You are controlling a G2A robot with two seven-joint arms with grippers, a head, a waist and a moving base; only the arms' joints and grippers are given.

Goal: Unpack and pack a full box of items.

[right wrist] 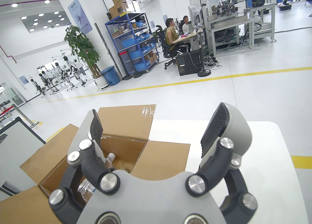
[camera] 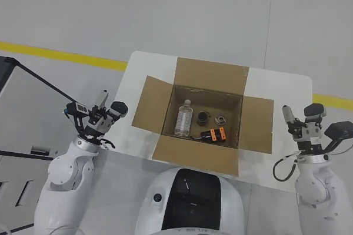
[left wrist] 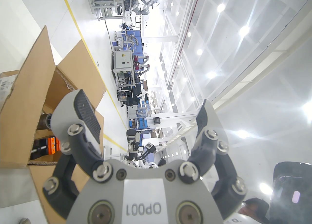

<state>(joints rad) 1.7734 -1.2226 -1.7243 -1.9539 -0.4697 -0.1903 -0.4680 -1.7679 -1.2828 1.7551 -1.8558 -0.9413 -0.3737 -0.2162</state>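
Observation:
An open cardboard box [camera: 165, 97] stands in the middle of the white table [camera: 282, 82], all flaps folded out. Inside lie a clear plastic bottle [camera: 184, 117], a small dark round part [camera: 202, 118], a metal ring-like part [camera: 221, 120] and an orange-and-black item [camera: 213, 134]. My left gripper [camera: 109, 103] is held up beside the box's left flap, open and empty. My right gripper [camera: 299, 111] is held up off the box's right flap, open and empty too. The left wrist view has the box [left wrist: 29, 103] and orange item [left wrist: 50, 145]; the right wrist view has the box [right wrist: 126, 117] and bottle [right wrist: 111, 156].
A yellow floor line [camera: 59, 56] runs behind the table. A dark-framed stand [camera: 0, 73] is at the far left. Bare table surface lies to the right of the box and along its left side.

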